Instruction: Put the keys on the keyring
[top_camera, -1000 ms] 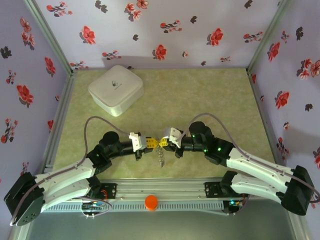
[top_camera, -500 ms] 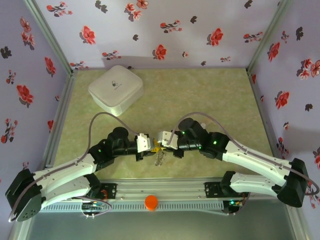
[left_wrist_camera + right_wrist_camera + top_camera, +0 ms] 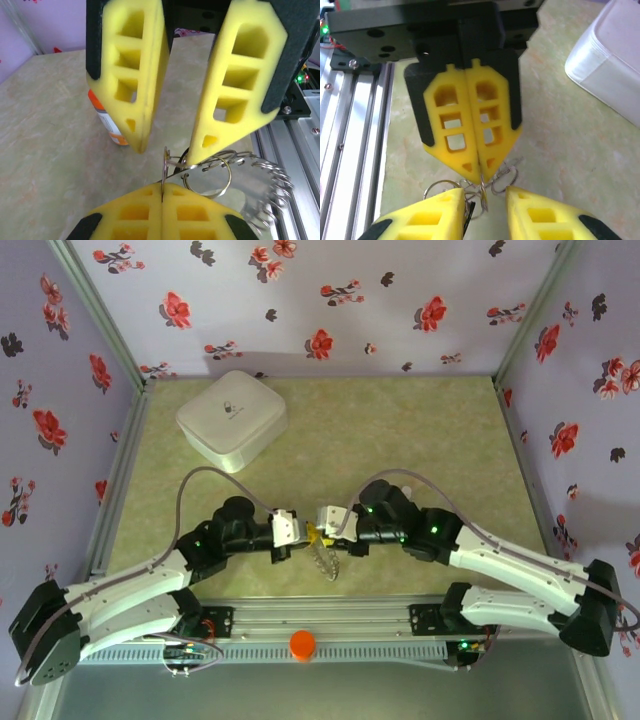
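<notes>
Green mottled table [image 3: 430,440], near edge: left gripper [image 3: 162,187] pressed shut on the keyring [image 3: 324,556] — its thin wire stands edge-up between the arms. Right gripper [image 3: 484,194] spread, tips straddling that wire head-on — the nearer free arm.

You're in a robot-lab test booth: flower-papered walls [image 3: 330,300] from nine round to three o'clock, an aluminium rail [image 3: 330,615] (bare extrusion) at six, green mat [image 3: 400,430] between.
</notes>
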You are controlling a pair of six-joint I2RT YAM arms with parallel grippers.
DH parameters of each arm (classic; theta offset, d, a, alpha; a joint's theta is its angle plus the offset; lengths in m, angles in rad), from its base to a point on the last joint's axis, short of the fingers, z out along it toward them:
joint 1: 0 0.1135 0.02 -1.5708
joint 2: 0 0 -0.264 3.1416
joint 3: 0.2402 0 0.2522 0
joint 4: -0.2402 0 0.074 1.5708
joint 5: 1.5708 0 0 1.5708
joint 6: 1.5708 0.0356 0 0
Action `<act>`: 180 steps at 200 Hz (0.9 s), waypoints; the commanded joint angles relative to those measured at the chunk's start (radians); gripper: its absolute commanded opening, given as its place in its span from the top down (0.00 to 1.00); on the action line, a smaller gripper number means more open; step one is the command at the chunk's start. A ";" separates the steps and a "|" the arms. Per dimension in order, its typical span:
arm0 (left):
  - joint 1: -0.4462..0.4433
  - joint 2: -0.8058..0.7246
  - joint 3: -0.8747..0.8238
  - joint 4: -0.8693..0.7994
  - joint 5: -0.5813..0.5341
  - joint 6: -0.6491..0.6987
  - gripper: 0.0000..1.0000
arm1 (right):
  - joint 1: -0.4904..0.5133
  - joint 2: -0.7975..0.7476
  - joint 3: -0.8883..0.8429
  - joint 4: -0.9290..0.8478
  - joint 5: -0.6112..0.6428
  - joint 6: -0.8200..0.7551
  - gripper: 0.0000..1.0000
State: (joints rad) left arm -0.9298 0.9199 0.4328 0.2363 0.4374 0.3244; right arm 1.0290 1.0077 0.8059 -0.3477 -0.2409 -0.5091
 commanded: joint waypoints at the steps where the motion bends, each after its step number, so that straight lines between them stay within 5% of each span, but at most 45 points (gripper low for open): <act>1: -0.005 -0.025 -0.048 0.145 0.013 -0.051 1.00 | -0.029 -0.059 -0.073 0.119 -0.024 0.083 0.67; 57: -0.006 -0.023 -0.128 0.355 -0.021 -0.132 1.00 | -0.044 -0.135 -0.180 0.194 -0.058 0.165 0.66; 115: -0.006 -0.013 -0.159 0.402 -0.036 -0.156 1.00 | -0.043 -0.101 -0.188 0.223 -0.099 0.184 0.66; 180: -0.006 -0.025 -0.169 0.435 -0.037 -0.171 1.00 | -0.044 -0.082 -0.173 0.197 -0.051 0.169 0.78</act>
State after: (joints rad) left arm -0.9298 0.9100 0.2733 0.5789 0.4068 0.1757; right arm 0.9878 0.9115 0.6224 -0.1535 -0.3092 -0.3393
